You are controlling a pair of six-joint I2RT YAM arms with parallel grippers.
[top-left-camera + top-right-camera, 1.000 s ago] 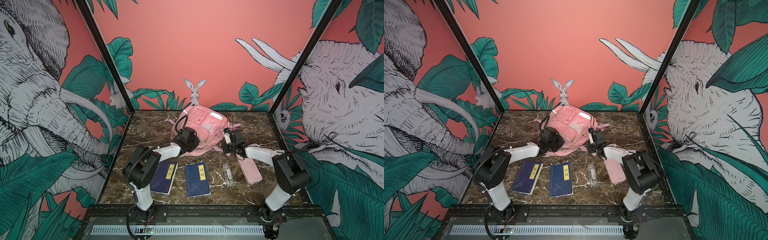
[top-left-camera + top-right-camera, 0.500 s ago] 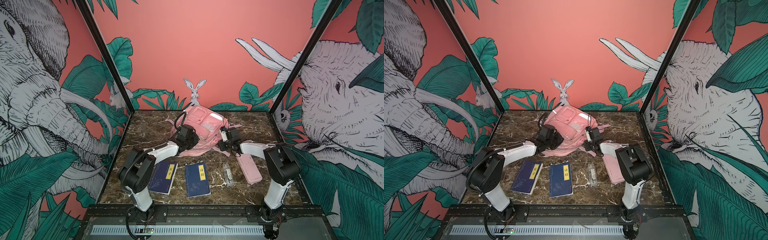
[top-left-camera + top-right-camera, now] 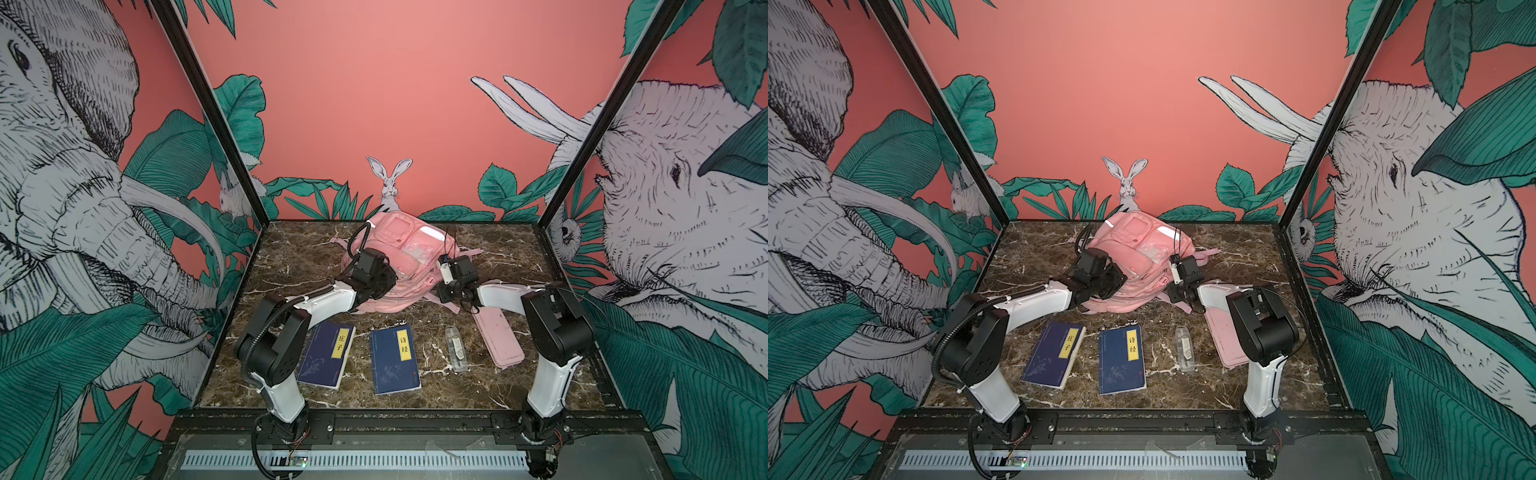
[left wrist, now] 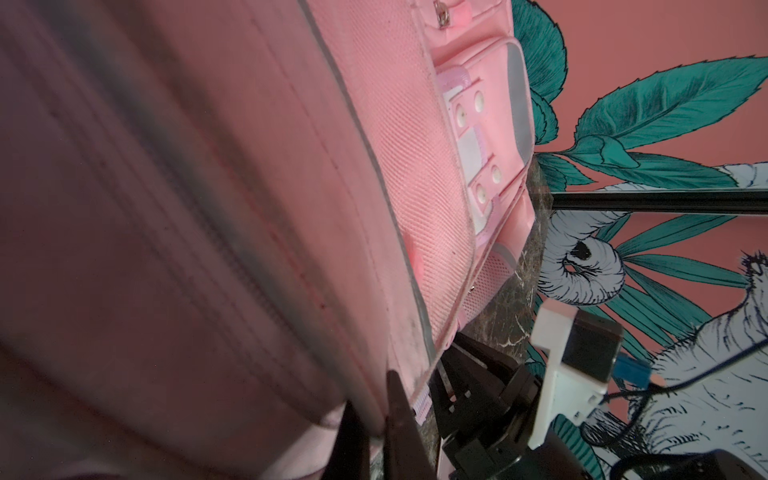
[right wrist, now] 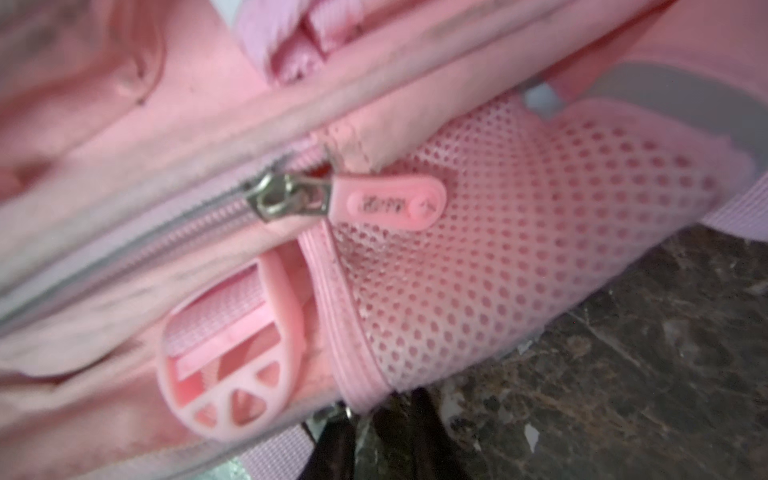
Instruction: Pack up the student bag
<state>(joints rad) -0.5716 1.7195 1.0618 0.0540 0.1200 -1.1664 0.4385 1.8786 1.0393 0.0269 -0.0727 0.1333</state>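
At the front of the table (image 3: pixel 457 392) two dark blue books lie flat side by side, the left book (image 3: pixel 328 353) and the right book (image 3: pixel 395 359). A small clear case (image 3: pixel 456 348) lies to their right. A flat pink pencil case (image 3: pixel 498 338) lies further right, its far end under the right arm.

Behind these, mid-table toward the back wall, the student bag (image 3: pixel 409 249) lies with its front pockets facing up. In both top views the two arms reach in low to its near edge, the left arm at the near left side and the right arm at the near right corner.

In the left wrist view the left tool (image 4: pixel 372 399) is closed tight. Its two dark fingers pinch a fold of the bag's pink fabric just beside a zip, and the body of the bag fills the view beyond them.

In the right wrist view the right tool (image 5: pixel 380 409) has its dark fingers narrowly apart. Their tips are right at the ribbed hem of the bag's mesh side pocket (image 5: pixel 519 257), just above the table. I cannot tell whether they grip anything. Past them a pink zip pull (image 5: pixel 390 203) rests on the mesh at the end of a zip. A pink strap buckle (image 5: pixel 228 345) sits beside the pocket.
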